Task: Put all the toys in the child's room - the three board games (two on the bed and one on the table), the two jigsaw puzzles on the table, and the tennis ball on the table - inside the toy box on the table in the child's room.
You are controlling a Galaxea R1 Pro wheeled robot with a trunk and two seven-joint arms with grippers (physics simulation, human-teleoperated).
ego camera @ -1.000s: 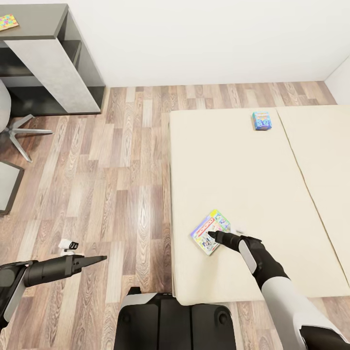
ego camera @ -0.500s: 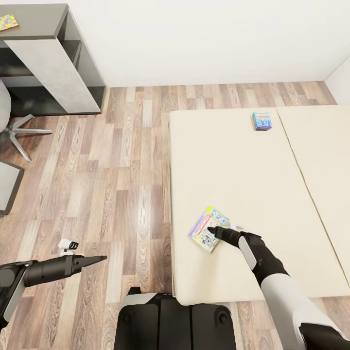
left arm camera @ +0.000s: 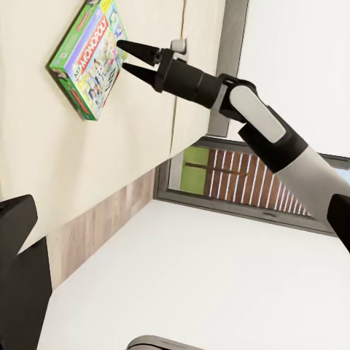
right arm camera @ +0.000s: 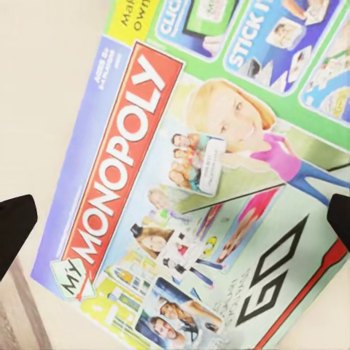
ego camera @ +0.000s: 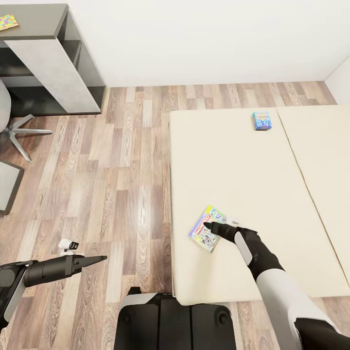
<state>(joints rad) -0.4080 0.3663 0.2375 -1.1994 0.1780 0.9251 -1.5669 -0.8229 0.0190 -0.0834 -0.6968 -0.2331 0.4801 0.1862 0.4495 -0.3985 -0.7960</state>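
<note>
A green-edged board game (ego camera: pixel 204 231) with a pastel Monopoly cover (right arm camera: pixel 197 168) lies flat near the bed's (ego camera: pixel 253 184) front left corner. My right gripper (ego camera: pixel 209 226) is open right over it, one fingertip (left arm camera: pixel 122 47) beyond the box's edge (left arm camera: pixel 84 62) and the other over the cover. I cannot tell whether they touch it. A small blue-cyan board game (ego camera: pixel 261 120) lies far up the mattress. A bright jigsaw puzzle (ego camera: pixel 7 21) sits on the dark table (ego camera: pixel 43 22) at the far left. My left gripper (ego camera: pixel 99 259) hangs over the floor holding nothing.
A wood-plank floor (ego camera: pixel 112 184) separates the bed from the table. A grey chair with star legs (ego camera: pixel 19 131) stands by the table. A small white and black camera is mounted on my left gripper's wrist. The robot's base (ego camera: pixel 175 323) is at the bed's foot.
My right gripper has crept a little further over the Monopoly box, and the box has turned slightly and shifted toward the bed's left edge. The left arm has not moved.
</note>
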